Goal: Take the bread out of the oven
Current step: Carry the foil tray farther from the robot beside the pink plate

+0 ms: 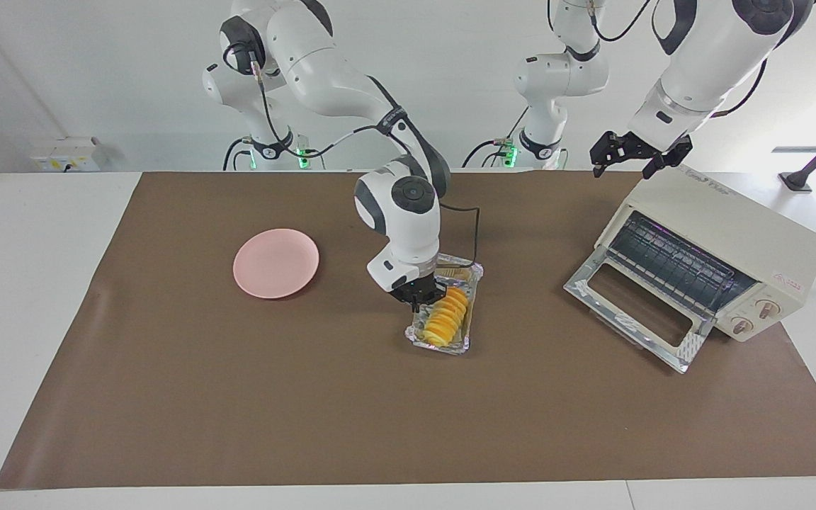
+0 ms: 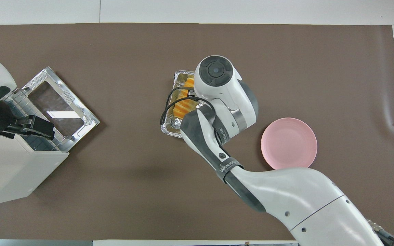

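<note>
The pink plate [image 1: 276, 263] sits toward the right arm's end of the table [image 1: 238, 397]. At mid-table, the right gripper [image 1: 418, 297] is clamped on the foil tray [image 1: 466, 283] rim, the bread [image 1: 445, 319] lying inside. The oven [image 1: 723, 251] stands door-down; above it waits the left gripper [image 1: 627, 159], jaws apart.

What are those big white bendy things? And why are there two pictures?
They are two robot arms, each ending in a claw. One picture looks at the robots from across the table; the other looks down from above them. On the brown mat lie a pink plate, a foil tray with yellow bread in it, and a white oven with its door dropped open. The right claw is shut and seems to pinch the tray's rim. The left claw hangs open over the oven, waiting.
</note>
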